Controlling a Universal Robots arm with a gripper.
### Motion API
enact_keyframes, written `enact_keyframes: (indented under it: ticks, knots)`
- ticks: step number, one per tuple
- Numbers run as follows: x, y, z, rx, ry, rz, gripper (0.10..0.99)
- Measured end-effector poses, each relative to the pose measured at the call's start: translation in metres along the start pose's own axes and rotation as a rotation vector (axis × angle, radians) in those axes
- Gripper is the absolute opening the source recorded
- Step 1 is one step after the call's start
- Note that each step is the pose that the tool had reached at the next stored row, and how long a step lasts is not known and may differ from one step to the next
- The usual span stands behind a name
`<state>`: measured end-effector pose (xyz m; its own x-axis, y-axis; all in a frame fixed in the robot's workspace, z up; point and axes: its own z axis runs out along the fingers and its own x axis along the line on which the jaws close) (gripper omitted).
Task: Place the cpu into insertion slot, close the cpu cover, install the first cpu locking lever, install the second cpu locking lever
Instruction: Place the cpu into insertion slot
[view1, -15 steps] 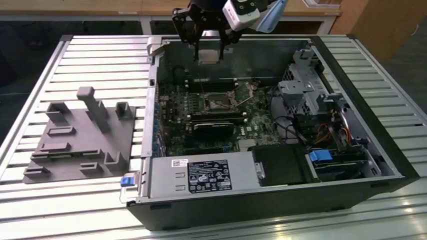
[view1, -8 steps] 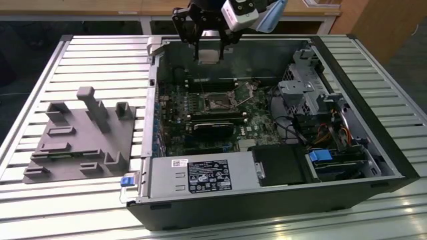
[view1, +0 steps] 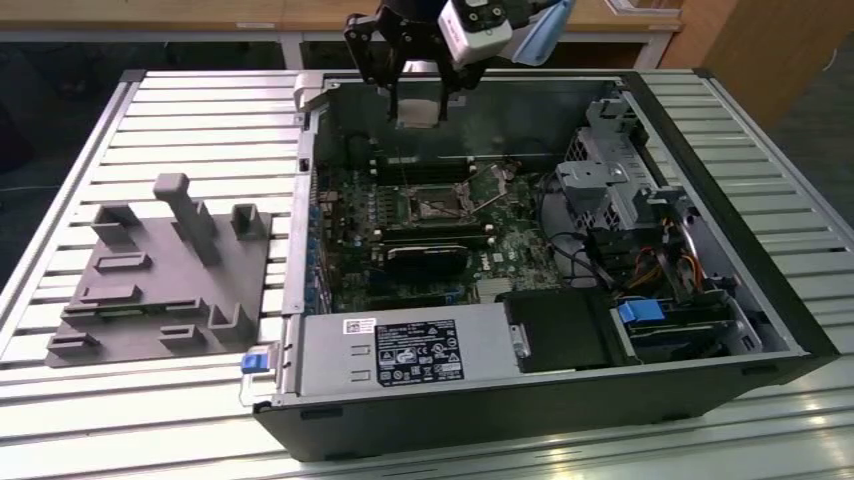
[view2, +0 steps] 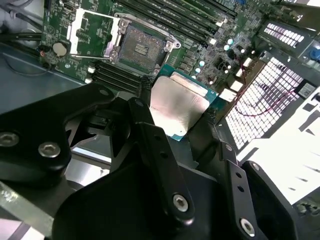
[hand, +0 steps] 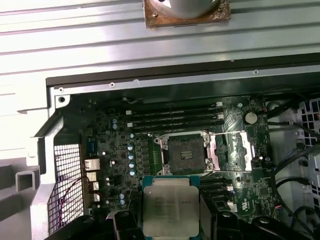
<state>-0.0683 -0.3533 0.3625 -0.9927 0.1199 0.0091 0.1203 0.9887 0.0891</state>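
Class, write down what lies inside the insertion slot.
Only its bare dark centre shows inside the insertion slot; the cpu cover lies open beside it, so nothing is hidden.

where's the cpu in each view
Exterior view: the cpu hangs in the gripper, above the computer case's far end.
Second wrist view: the cpu, gripped, near the insertion slot.
First wrist view: the cpu, beside that empty slot.
Shared landmark: the insertion slot.

A slatted silvery table (view1: 174, 110) carries an open black computer case (view1: 534, 420) lying on its side and, toward the exterior view's left, a grey moulded fixture (view1: 147, 300) beside it.
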Motion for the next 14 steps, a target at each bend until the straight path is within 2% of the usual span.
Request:
enact_keyframes:
  ticks: [14]
  knots:
    - [0.0000,0.0000,0.0001,-0.001,-0.0060,0.067,0.541]
